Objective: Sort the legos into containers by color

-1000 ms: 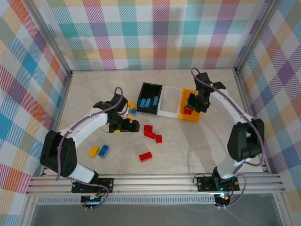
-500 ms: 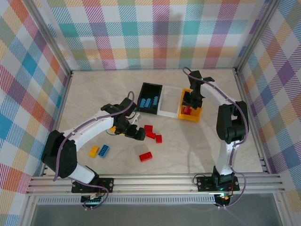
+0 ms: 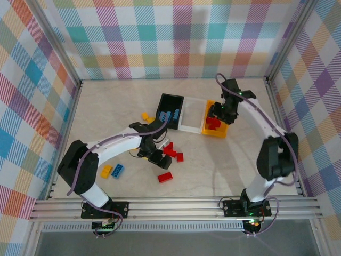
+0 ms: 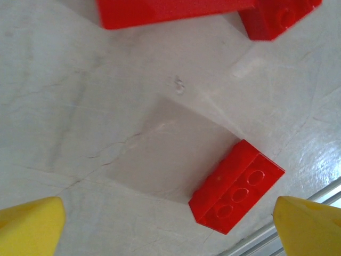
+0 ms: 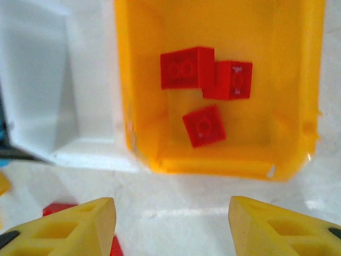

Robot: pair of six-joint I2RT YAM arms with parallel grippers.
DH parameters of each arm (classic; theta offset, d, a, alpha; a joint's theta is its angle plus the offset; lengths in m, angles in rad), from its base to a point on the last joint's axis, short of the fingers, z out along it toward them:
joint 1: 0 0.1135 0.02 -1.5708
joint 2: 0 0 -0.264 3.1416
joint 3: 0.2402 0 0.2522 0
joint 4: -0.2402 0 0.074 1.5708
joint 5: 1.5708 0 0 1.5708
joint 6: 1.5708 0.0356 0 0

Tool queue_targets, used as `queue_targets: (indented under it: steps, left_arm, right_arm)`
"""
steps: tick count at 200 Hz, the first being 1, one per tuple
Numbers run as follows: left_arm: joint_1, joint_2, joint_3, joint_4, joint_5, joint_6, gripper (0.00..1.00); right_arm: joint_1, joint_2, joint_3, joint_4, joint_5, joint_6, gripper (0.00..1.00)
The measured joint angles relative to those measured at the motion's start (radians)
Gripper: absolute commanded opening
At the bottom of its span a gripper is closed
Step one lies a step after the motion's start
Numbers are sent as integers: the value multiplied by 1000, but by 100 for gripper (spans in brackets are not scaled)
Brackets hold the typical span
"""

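My left gripper point(image 3: 160, 159) hangs open over the table just left of a cluster of red legos point(image 3: 170, 151). In its wrist view the yellow fingertips point(image 4: 29, 226) stand far apart with bare table between them. A red lego point(image 4: 237, 186) lies close to the right fingertip, and more red legos point(image 4: 160, 10) lie beyond. My right gripper point(image 3: 216, 118) hovers open and empty over the near end of the yellow-orange container point(image 5: 287, 80), which holds three red legos point(image 5: 204, 125). The black container point(image 3: 169, 111) holds blue legos. The white container point(image 3: 192, 114) stands between the other two.
A lone red lego point(image 3: 164, 177) lies nearer the front. One yellow lego point(image 3: 106, 171) and a blue lego point(image 3: 118, 170) sit at the front left. Another yellow lego point(image 3: 144, 116) lies left of the black container. Metal rails border the table.
My left arm has swung right, from beside the black container to the red legos. My right gripper's jaws have parted above the yellow-orange container.
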Motion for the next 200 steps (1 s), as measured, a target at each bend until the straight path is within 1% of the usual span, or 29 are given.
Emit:
queue_targets:
  steps: [26,53,93,120,145,181,200]
  left_arm:
    - [-74,26,0,5,-8,12,100]
    - [-134,60,0,13,-7,31,100]
    - [-159,110,0,30,10,74,99]
    - [-167,127,-8,38,23,97,96]
    - [-171,136,-27,53,18,109,88]
    - [-171,138,-29,53,-23,123,65]
    - [-171,142,-29,52,-40,121,56]
  right_arm:
    - [12,-108,-130,16,-23,26,61]
    - [18,-132,-236,22,-31,40,62]
    - [18,-134,-261,26,-32,51,63]
    - [18,-134,-261,27,-32,51,63]
    - [18,-134,-261,28,-32,51,63]
    - [18,-134,-261,32,-32,51,64]
    - [18,-133,-261,32,-32,51,64]
